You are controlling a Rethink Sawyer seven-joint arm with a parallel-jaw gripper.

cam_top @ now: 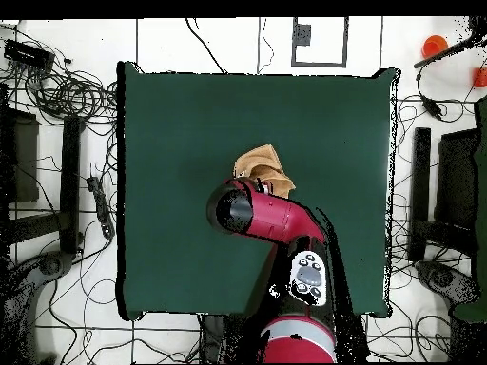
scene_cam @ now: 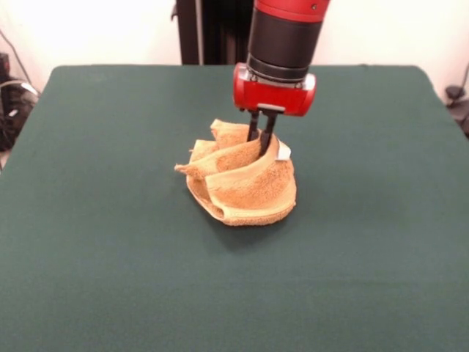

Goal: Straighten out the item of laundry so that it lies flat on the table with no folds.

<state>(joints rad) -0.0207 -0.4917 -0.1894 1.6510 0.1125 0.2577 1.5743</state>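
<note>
Green felt worktop [scene_cam: 110, 242] mid-area: end effector [scene_cam: 259, 139] clenched on crumpled golden-tan terry towel [scene_cam: 245, 187], pinching its upper fold, white label [scene_cam: 283, 152] beside.

No legible text, brand, number or sign was found in either view. The small white label [scene_cam: 283, 152] at the towel's [scene_cam: 245, 187] 2 o'clock edge in the front view is blank as seen. The pale panel [cam_top: 307, 278] on the arm [cam_top: 276, 220], at 6 o'clock in the overhead view, shows marks too small to read.
</note>
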